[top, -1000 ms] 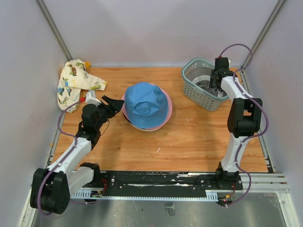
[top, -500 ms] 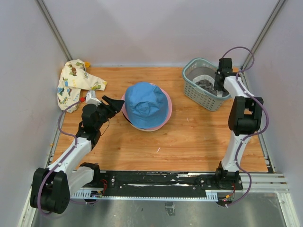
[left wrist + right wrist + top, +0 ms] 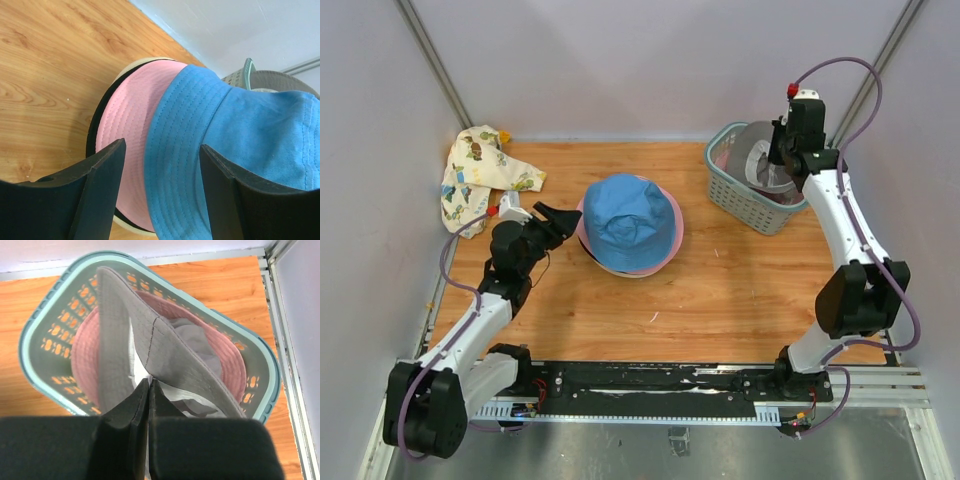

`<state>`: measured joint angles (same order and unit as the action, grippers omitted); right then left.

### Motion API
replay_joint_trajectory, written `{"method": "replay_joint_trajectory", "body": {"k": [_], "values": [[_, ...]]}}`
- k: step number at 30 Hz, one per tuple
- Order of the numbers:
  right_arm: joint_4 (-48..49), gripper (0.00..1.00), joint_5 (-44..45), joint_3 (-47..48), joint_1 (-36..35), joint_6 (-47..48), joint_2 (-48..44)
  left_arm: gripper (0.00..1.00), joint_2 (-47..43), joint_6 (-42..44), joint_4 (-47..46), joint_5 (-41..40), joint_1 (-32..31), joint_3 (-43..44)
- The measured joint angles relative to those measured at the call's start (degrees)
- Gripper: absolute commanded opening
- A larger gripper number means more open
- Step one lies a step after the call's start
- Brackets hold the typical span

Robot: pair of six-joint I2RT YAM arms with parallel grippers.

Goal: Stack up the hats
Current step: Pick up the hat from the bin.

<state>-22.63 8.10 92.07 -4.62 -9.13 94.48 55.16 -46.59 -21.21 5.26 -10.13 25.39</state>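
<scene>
Patterned cloth far left. Right gripper, high over the basket, clamps a grey hat; left gripper, fingers apart, beside blue hat.

Setting: a robot test cell in a lab, not a home. From my remote station I see plain pale walls boxing the bench on three sides, with metal struts running up the back corners. The left arm and right arm are bolted to a black rail at the near edge, with purple cables looped along them. A grey metal plate lies below the rail. On the wood-grain bench sit props: hats, a patterned cloth, a plastic basket.
</scene>
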Motion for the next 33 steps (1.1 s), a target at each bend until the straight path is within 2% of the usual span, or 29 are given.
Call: {"method": "replay_joint_trajectory", "body": {"k": [16,27,33], "values": [[1.1,0.01,4.2,-2.7,-5.9,1.9,-10.5,0.65,-4.9,-0.1,4.1,-0.2,0.0,0.9],[2.4,0.01,11.3,-1.9,-17.0,8.2,-15.7,0.65,-9.2,0.7,8.1,-1.0,0.0,6.0],[3.1,0.01,13.9,-1.9,-23.5,11.1,-17.4,0.65,-9.6,1.6,10.7,-0.1,0.0,11.6]]}}
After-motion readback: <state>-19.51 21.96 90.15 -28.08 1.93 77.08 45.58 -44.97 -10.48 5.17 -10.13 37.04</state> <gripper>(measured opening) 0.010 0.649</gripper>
